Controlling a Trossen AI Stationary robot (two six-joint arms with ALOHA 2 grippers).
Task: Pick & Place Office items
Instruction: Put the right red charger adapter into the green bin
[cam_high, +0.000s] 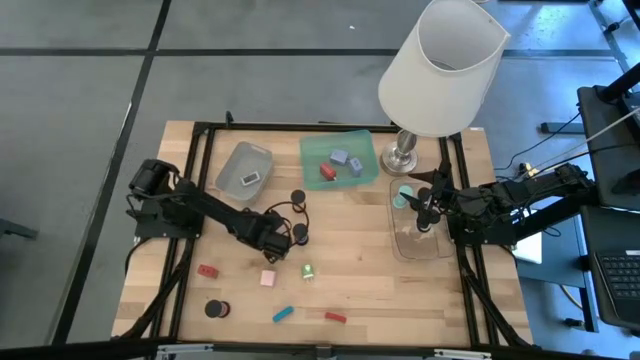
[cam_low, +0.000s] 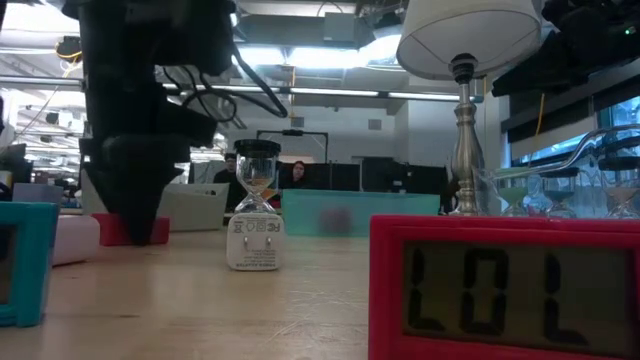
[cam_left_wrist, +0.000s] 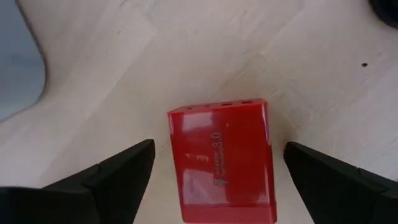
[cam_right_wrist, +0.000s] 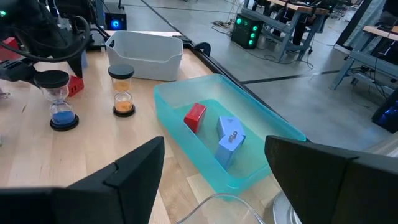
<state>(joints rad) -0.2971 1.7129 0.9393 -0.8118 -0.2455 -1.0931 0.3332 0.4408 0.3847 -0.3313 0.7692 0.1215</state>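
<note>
A red block (cam_left_wrist: 221, 162) lies flat on the wooden table, left of the middle. My left gripper (cam_left_wrist: 219, 151) points down over it, open, with one finger on each side and a gap to each. In the high view this gripper (cam_high: 270, 240) sits just beyond a pink block (cam_high: 267, 278). In the low view the red block (cam_low: 120, 230) shows at the foot of the dark gripper. Other items lie along the near part of the table: a red block (cam_high: 207, 271), a green plug adapter, a black-capped hourglass (cam_high: 217, 309), a teal bar (cam_high: 283, 314), a red bar (cam_high: 334, 317). My right gripper (cam_high: 425, 205) waits open above the clear tray (cam_high: 420, 245).
A grey tray (cam_high: 244, 170) and a green tray (cam_high: 338, 160) holding a red block and lavender blocks stand at the back. Two small hourglasses (cam_high: 298, 215) stand just right of my left gripper. A white-shaded lamp (cam_high: 440, 70) rises at the back right.
</note>
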